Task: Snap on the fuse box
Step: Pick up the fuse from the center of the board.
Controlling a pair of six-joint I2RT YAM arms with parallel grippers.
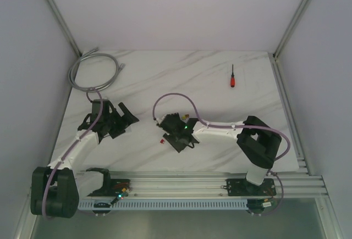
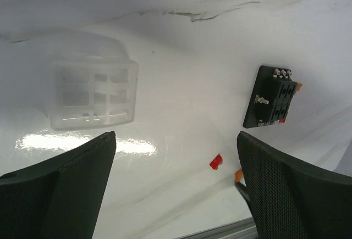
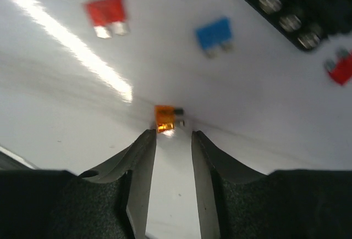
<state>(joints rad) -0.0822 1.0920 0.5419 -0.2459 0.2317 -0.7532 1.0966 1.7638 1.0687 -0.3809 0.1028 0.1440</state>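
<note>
The fuse box (image 2: 270, 97) is a flat black block with slots and screw terminals, lying on the white table to the right in the left wrist view; its corner (image 3: 297, 5) also shows at the top right of the right wrist view. My left gripper (image 2: 176, 137) hangs wide open above bare table, well short of the box. My right gripper (image 3: 173, 134) is low over the table, its jaws a small gap apart with nothing between them. A tiny orange fuse (image 3: 164, 118) lies just beyond the gap between its fingertips.
A clear plastic cover (image 2: 93, 92) lies left of the box. Loose fuses lie about: a red one (image 3: 107, 15), a blue one (image 3: 214, 34) and another red (image 3: 341, 68). A red-handled screwdriver (image 1: 232, 77) sits far right, and a grey cable coil (image 1: 93, 71) far left.
</note>
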